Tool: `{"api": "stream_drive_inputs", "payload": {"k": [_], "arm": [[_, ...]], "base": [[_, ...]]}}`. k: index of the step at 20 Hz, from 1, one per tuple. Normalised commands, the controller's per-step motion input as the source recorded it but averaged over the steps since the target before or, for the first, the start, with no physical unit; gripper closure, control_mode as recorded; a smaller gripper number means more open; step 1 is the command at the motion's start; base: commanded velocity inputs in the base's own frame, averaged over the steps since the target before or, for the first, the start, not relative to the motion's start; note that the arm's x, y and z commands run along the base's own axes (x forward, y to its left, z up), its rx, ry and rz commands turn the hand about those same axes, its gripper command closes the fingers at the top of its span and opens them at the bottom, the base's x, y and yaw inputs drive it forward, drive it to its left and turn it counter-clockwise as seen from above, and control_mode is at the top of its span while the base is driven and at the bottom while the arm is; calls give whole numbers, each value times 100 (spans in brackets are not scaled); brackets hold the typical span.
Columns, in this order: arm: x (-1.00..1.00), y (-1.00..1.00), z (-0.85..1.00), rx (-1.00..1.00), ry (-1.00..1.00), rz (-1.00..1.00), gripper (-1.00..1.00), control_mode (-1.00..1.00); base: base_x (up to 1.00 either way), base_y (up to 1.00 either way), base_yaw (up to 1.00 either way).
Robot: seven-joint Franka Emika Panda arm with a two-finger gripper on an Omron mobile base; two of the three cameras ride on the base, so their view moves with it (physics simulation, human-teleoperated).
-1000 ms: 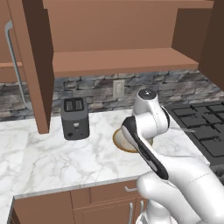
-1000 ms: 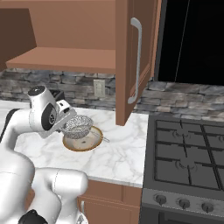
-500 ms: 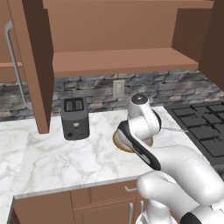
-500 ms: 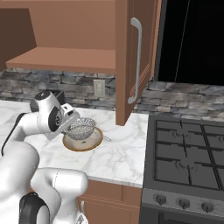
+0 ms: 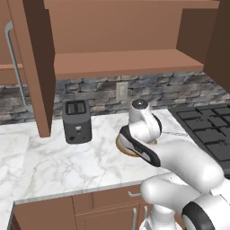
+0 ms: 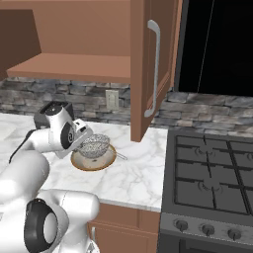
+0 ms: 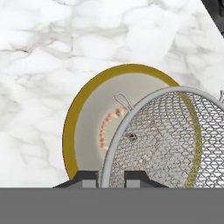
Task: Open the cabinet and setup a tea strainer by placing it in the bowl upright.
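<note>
Closed down to a narrow slit, the jaws of the gripper [image 7: 111, 176] pinch the rim of the tea strainer [image 7: 168, 142], one dark tip on each side of the wire edge. From the hand view the mesh cup spreads away from the jaws and to one side, its round rim tilted over the bowl [image 7: 85, 127], whose pale inside and brown rim lie just beyond the tips. In the right base view the strainer [image 6: 95, 145] hangs right beside the gripper [image 6: 81, 140], low over the bowl [image 6: 94, 161], with its thin handle running out past the bowl's far edge onto the marble counter [image 6: 133, 170]. Whether mesh and bowl touch cannot be told. Above the jaws the cabinet [image 6: 147, 64] stands open, and the toaster [image 5: 77, 121] sits well off to the side.
</note>
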Motion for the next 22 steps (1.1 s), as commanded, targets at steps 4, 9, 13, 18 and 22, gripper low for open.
{"api": "stream_drive_inputs", "payload": {"k": [4, 9, 13, 18, 22], "arm": [[23, 1, -17, 0, 0, 0, 100, -100], [23, 9, -24, 0, 2, 0, 100, -100], [16, 9, -26, 0, 6, 0, 100, -100], [16, 2, -24, 0, 7, 0, 100, -100], [18, 0, -21, 0, 5, 0, 100, -100]], "base": [[0, 0, 0], [0, 0, 0], [0, 0, 0], [0, 0, 0], [0, 0, 0]]}}
